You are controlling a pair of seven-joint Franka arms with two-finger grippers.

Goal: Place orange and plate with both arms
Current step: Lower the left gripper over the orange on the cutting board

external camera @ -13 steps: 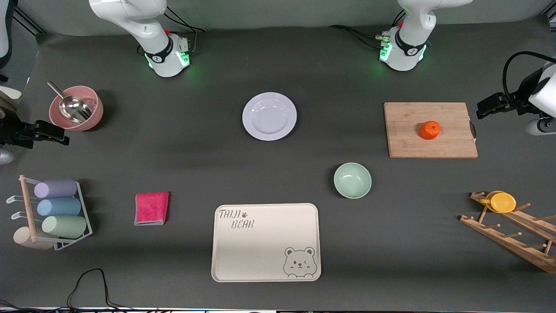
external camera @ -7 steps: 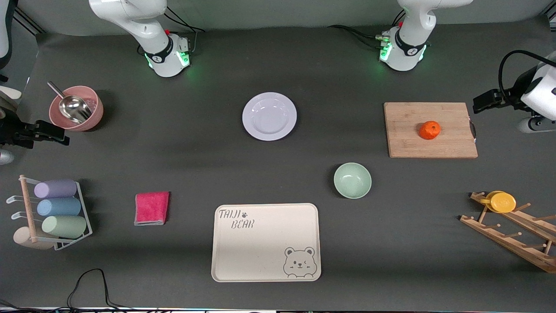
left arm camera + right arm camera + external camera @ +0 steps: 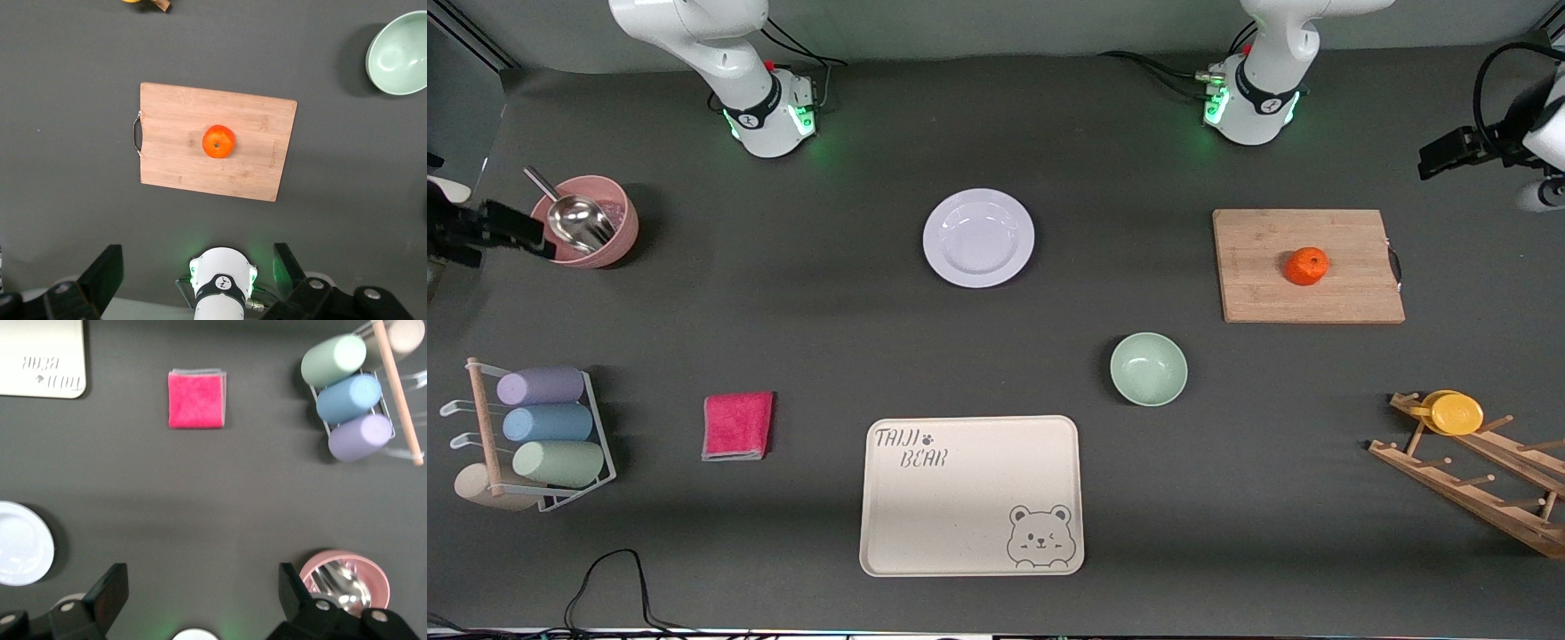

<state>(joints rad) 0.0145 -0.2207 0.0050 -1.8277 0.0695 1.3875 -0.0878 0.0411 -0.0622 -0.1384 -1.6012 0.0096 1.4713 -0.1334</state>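
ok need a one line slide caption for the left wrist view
Left wrist view: open left gripper high above the orange, which sits mid cutting board; green bowl off the board.

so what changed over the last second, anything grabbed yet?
Nothing grabbed. The left gripper moved toward the robots' side, at the left arm's end of the table beside the cutting board. The right gripper also moved that way, now by the pink bowl. Both are open and empty. The orange, plate and everything else stayed put.

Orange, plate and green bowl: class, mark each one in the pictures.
Orange (image 3: 1306, 266), front view, centre of fruit.
Plate (image 3: 978, 237), front view, bare middle.
Green bowl (image 3: 1148, 369), front view, inside bottom.
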